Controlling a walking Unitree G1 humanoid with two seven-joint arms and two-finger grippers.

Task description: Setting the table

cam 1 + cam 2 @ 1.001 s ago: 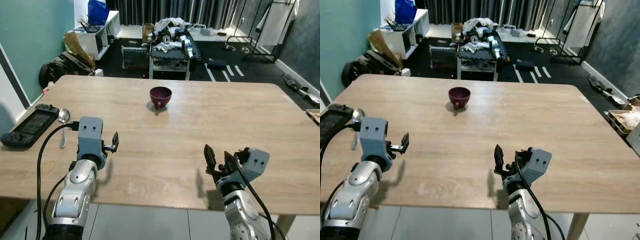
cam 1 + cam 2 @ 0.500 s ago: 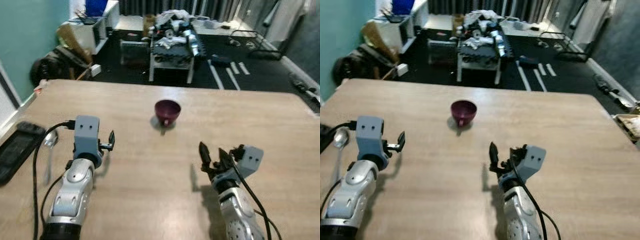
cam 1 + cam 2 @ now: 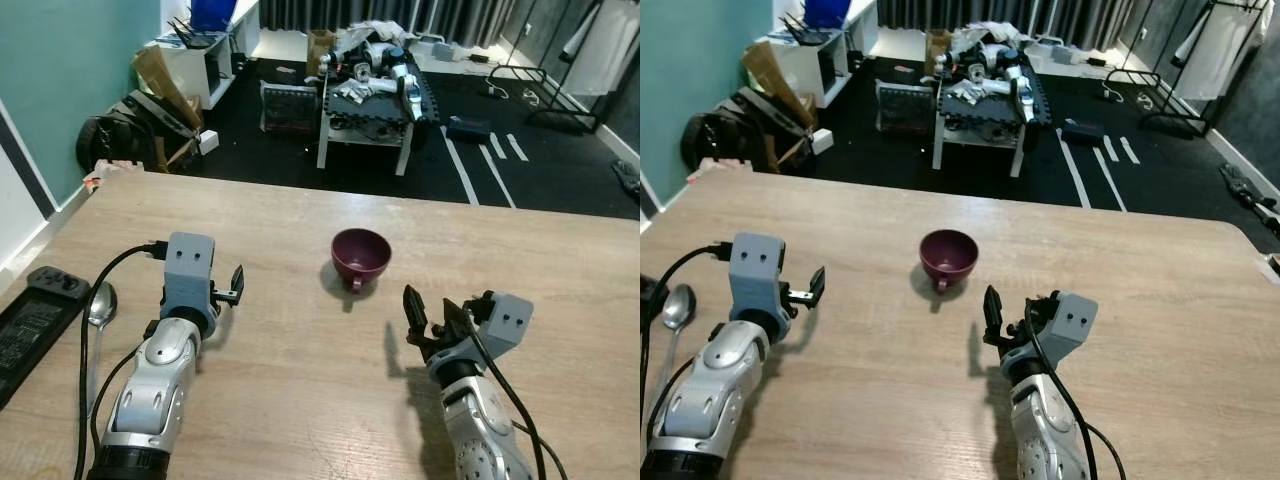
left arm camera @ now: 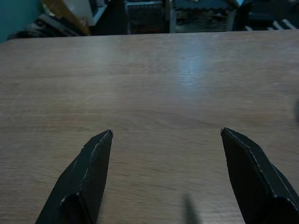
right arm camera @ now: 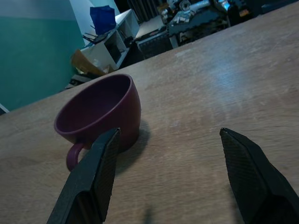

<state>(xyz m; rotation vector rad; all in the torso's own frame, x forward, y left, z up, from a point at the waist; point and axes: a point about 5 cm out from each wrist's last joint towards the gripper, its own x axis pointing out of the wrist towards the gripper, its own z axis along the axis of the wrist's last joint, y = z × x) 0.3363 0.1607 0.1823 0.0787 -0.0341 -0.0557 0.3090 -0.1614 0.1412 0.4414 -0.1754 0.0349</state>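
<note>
You see the dark red ceramic cup (image 5: 99,112) close in the right wrist view, with the right gripper (image 5: 166,135) wide open and empty; the head views add a metal spoon (image 3: 100,306) at left, and the left gripper (image 4: 166,133) is open above the bare wooden table (image 4: 154,84).

No lettering, label, brand, number or sign is showing legibly anywhere. The dark maroon ceramic cup (image 3: 360,256) is presenting a plain surface, the light wooden table (image 3: 520,260) is showing only its grain, and the flat black device (image 3: 28,325) at the table's left edge is lying too small and dim for any marking to be read.
</note>
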